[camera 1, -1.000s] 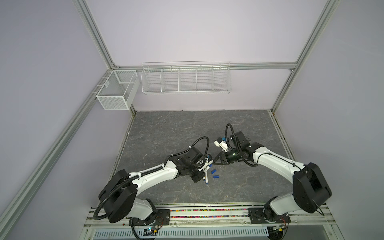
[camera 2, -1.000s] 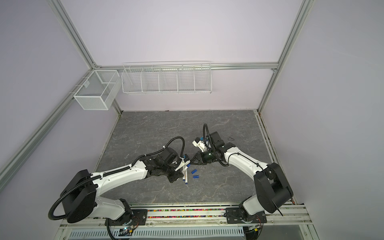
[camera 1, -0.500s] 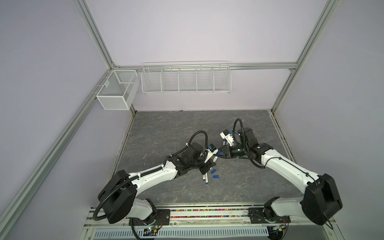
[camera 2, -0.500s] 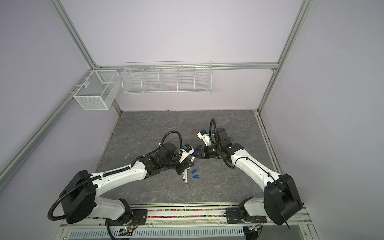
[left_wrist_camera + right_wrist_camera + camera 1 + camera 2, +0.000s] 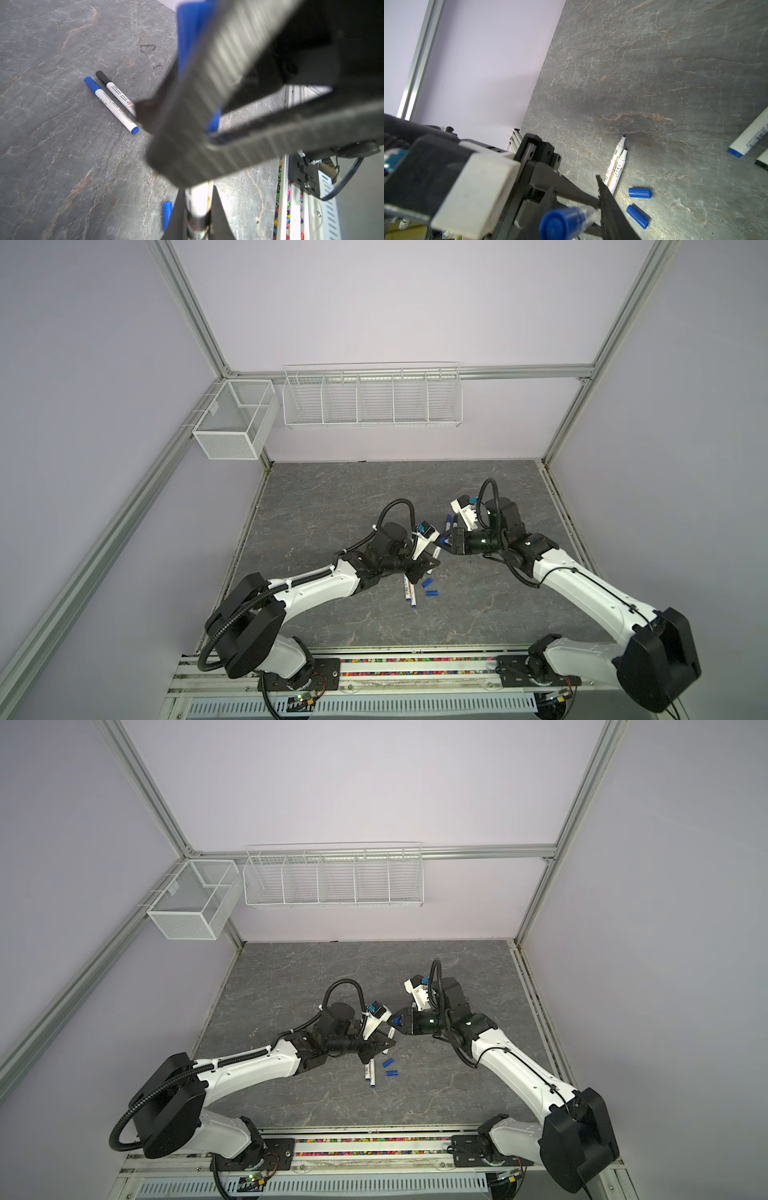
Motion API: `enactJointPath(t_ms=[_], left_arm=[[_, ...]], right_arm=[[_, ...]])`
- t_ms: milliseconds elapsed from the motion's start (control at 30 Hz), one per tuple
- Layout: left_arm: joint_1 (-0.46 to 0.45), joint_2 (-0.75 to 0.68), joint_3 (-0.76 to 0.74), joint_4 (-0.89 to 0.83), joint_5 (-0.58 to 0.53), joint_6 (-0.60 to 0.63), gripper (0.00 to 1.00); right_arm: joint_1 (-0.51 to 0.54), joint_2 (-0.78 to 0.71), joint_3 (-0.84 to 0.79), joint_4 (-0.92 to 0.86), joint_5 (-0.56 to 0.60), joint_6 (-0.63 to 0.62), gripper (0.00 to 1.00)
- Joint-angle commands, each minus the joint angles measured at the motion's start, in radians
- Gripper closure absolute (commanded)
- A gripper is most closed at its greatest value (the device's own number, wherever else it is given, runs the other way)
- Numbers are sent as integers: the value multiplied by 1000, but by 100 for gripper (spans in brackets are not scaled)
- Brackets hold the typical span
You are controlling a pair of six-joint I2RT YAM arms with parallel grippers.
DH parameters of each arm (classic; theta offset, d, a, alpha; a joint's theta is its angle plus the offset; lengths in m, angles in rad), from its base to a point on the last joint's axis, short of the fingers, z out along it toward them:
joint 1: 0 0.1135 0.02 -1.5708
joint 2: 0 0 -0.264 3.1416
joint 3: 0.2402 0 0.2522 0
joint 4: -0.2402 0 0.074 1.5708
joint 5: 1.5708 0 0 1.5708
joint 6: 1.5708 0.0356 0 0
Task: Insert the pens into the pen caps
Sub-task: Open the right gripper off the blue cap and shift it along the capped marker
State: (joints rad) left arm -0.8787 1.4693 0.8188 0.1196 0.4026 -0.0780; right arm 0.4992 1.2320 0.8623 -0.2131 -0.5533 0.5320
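Note:
My left gripper (image 5: 198,193) is shut on a white pen (image 5: 197,207), held above the mat in both top views (image 5: 434,562). A blue pen cap (image 5: 562,222) sits on that pen's end. My right gripper (image 5: 575,181) faces it (image 5: 444,540), open, its fingers (image 5: 608,207) on either side of the cap and apart from it. Two uncapped pens (image 5: 614,170) lie side by side on the mat beside two loose blue pen caps (image 5: 639,192) (image 5: 638,216). One blue-capped pen (image 5: 112,106) and one black-capped pen (image 5: 116,93) lie together farther back.
A white wire rack (image 5: 372,398) hangs on the back wall and a mesh box (image 5: 235,418) on the left frame. The arms' base rail (image 5: 415,664) runs along the front edge of the grey stone-patterned mat (image 5: 332,497).
Both grippers have risen and drifted back from the loose pens, keeping the pen between them. The right gripper's jaws, shut a second ago, now stand apart.

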Motion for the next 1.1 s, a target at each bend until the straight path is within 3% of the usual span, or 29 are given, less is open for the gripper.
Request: enactJointPath(t_ms=[0, 233, 433, 500, 667, 833, 1067], left_arm=[[21, 8, 9, 94, 31, -48, 100], [28, 36, 24, 107, 64, -55, 100], [27, 36, 8, 91, 63, -46, 98], [29, 34, 3, 89, 69, -45, 100], [29, 34, 6, 87, 73, -44, 100], [29, 41, 15, 84, 80, -46, 100], [29, 33, 14, 76, 63, -46, 100]], right_arm=[[2, -11, -34, -5, 34, 15, 68], [2, -7, -31, 4, 61, 19, 84], [-23, 19, -19, 24, 77, 47, 89], [-25, 32, -8, 32, 67, 45, 88], [-15, 68, 10, 44, 35, 48, 74], [12, 83, 41, 56, 22, 43, 72], [13, -18, -11, -58, 209, -1, 71]])
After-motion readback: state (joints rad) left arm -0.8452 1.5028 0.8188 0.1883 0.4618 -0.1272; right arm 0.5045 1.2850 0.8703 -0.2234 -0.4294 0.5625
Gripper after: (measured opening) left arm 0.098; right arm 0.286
